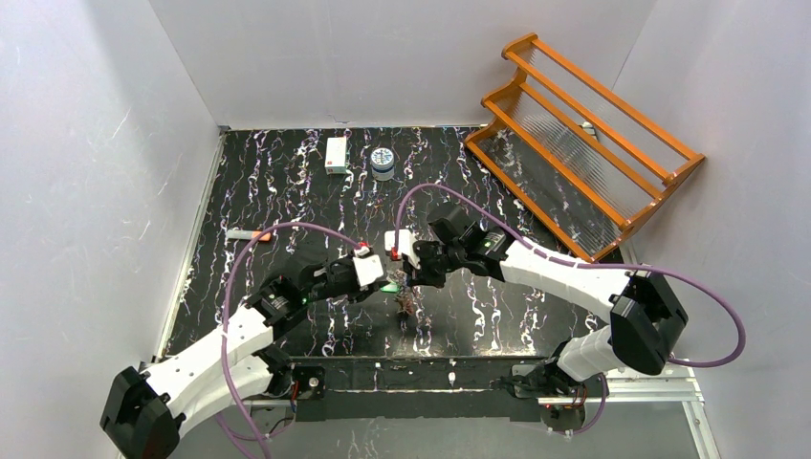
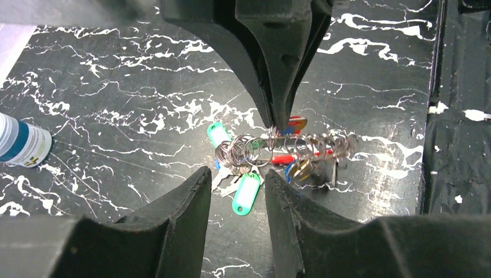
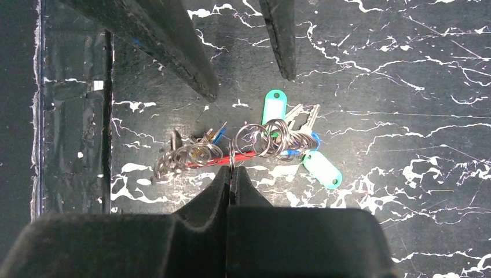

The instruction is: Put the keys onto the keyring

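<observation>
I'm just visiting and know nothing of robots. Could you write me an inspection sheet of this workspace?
Surface: black white-veined tabletop; nothing spilled seen.
Job's things: silver keys with green plastic tags bunched above mid-table; thin silver metal keyring among them.
Clutter: small white box, small round jar, small tube, all apart from the keys.
Grippers: right gripper shut on the keyring; left gripper open, holding nothing.
Cables: purple cables looping along both arms.
Surroundings: orange wooden rack at the right, white walls.

The keyring (image 3: 271, 139) with its keys (image 3: 305, 119) is held above the table (image 3: 405, 58) between the left hand (image 2: 236, 179) and right hand (image 3: 232, 172).
</observation>
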{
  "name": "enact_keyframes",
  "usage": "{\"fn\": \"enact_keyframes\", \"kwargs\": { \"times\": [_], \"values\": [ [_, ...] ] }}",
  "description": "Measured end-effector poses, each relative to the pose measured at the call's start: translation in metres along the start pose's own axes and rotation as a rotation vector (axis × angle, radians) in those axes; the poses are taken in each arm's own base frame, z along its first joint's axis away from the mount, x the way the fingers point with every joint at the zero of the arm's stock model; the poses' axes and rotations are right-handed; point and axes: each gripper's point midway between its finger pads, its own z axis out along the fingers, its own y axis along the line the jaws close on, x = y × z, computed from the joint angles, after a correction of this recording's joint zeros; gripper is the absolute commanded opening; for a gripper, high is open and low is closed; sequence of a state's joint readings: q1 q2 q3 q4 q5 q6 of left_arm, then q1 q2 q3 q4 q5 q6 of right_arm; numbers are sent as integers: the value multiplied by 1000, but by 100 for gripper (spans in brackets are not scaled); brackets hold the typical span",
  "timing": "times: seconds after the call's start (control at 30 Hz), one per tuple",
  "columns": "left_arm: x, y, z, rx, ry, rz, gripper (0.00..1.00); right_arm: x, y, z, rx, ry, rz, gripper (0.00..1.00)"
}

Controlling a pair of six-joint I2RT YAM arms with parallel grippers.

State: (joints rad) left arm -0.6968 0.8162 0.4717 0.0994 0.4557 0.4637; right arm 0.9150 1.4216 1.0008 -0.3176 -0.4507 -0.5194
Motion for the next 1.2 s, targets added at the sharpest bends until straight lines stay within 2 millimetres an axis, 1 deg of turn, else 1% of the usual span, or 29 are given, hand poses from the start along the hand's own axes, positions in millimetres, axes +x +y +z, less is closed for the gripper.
{"fn": "enact_keyframes", "kwargs": {
  "times": [0.1,0.2,0.33,0.5,0.7,0.83,0.97,1.07,1.1,1.17,1.2],
  "values": [
    [-2,0,3,-1,-24,-10,36,0,1,0,-4,2,1,1],
    [0,-4,7,2,-60,-35,26,0,2,0,-6,0,4,1],
    [4,-11,14,33,-78,-73,26,-1,3,1,-10,-5,13,1],
    [1,-13,20,56,-100,-90,27,-3,4,1,-19,-13,15,1],
    [-4,-15,25,73,-129,-91,21,-3,4,1,-20,-15,15,1],
    [-1,-17,30,87,-123,-98,19,-3,4,1,-20,-15,15,1],
    [6,-21,34,107,-101,-111,13,-3,4,1,-20,-15,15,1],
    [8,-23,35,113,-95,-111,2,-3,4,1,-20,-15,15,1],
    [8,-23,35,113,-95,-110,0,-3,4,1,-20,-15,15,1],
    [8,-23,35,111,-96,-108,0,-4,4,1,-19,-16,13,1],
    [8,-23,36,111,-96,-107,0,-4,4,1,-19,-17,13,5]
  ]
}}
